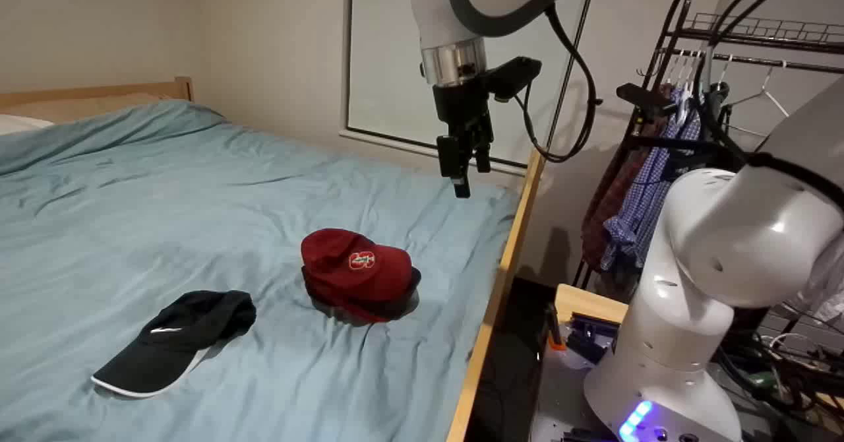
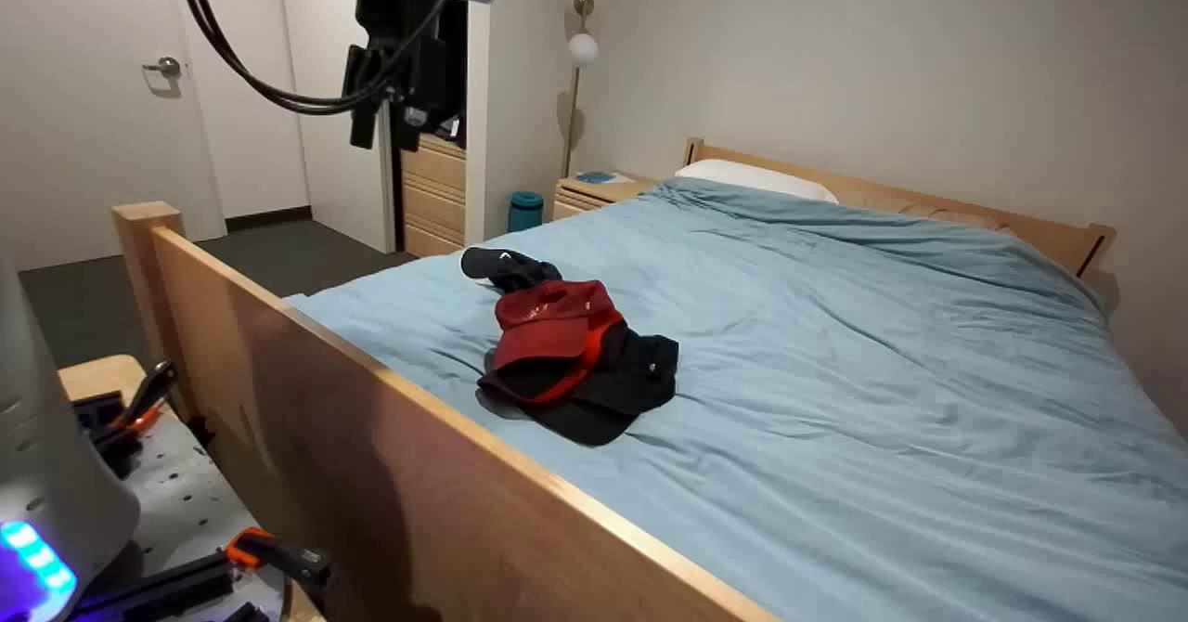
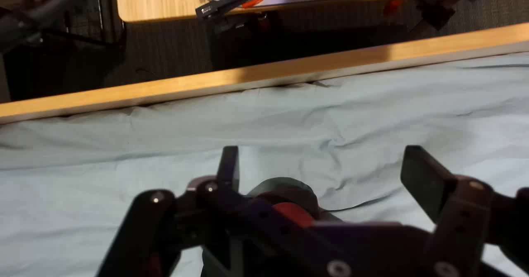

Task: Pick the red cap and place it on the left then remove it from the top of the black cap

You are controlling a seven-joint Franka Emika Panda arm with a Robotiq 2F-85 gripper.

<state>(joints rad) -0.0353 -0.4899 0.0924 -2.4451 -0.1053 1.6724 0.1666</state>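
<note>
I'm hovering the hand, its fingers spread wide, above the surface, where the red cap is topping a pile of caps near the white-edged black cap.

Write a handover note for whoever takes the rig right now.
End effector: open, nothing held, above the bed.
Red cap: lying over another black cap.
Black cap with the white-edged brim: apart from both, on the bed.
Done: nothing lies on the white-edged one; whether that counts as a finished step can't be told.
Left: probably lifting the red cap off and setting it to the left, if that pair is meant.
</note>
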